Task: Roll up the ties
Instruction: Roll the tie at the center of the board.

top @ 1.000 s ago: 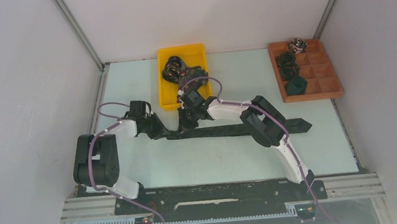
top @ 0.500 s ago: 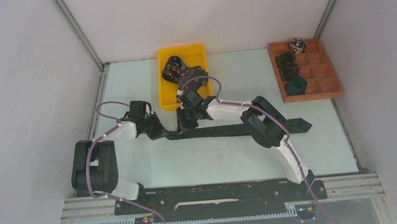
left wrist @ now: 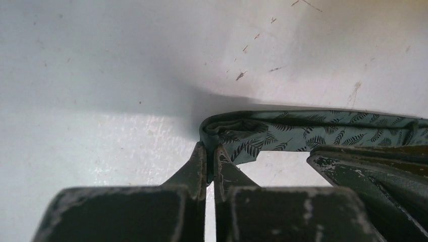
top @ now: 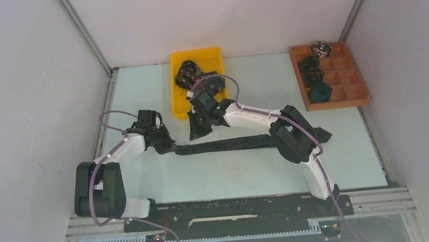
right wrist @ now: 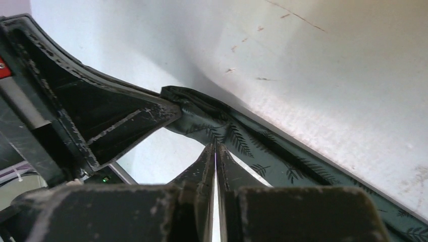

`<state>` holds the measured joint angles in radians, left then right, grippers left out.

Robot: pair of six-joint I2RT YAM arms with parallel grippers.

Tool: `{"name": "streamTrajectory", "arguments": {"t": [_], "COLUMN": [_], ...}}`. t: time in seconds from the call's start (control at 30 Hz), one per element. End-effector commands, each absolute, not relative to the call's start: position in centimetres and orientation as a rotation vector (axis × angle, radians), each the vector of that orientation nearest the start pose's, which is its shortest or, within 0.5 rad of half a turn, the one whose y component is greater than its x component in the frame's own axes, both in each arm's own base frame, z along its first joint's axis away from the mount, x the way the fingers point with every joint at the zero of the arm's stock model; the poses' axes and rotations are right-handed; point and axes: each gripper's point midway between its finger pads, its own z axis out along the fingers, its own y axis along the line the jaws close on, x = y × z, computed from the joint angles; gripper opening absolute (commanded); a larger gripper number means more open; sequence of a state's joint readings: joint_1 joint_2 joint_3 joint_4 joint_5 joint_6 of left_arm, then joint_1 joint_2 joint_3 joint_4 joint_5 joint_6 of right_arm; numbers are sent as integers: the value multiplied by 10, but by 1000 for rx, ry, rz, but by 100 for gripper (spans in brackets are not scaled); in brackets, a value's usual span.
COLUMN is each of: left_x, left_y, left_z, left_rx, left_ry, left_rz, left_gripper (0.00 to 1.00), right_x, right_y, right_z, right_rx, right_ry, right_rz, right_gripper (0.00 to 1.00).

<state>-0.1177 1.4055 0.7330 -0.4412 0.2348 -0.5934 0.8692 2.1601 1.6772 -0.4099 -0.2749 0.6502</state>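
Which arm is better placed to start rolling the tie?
Left. The left gripper is shut on the folded end of the tie, where a roll would start. The right gripper is shut on nothing just above the tie, likelier to steady.

One stretched tie (top: pixel 232 145), four rolled ties (top: pixel 314 77) in one wooden tray (top: pixel 353 76), one yellow bin (top: pixel 182 103)

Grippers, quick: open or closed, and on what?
Left gripper: closed on the tie at its folded end.
Right gripper: closed on nothing.
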Motion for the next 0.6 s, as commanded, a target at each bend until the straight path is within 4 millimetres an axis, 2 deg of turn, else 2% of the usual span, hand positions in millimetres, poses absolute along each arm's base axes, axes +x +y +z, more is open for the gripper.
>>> {"name": "streamTrajectory", "arguments": {"t": [0.0, 0.2, 0.57], "left_x": [277, 276, 278], "left_y": [-91, -91, -94], "left_z": [56, 60, 76], "left_rx": [-524, -514, -503], "left_ry": [2646, 2644, 2623], "left_rz": [-488, -486, -518], "left_gripper": [0, 0, 0], "right_x": [289, 282, 274], "right_y": [474, 488, 491], "right_z": [99, 79, 47], "right_rx": [-456, -477, -478], "right_ry": [2571, 2610, 2674], "right_rz": [970, 981, 967], "right_gripper": [2, 0, 0]}}
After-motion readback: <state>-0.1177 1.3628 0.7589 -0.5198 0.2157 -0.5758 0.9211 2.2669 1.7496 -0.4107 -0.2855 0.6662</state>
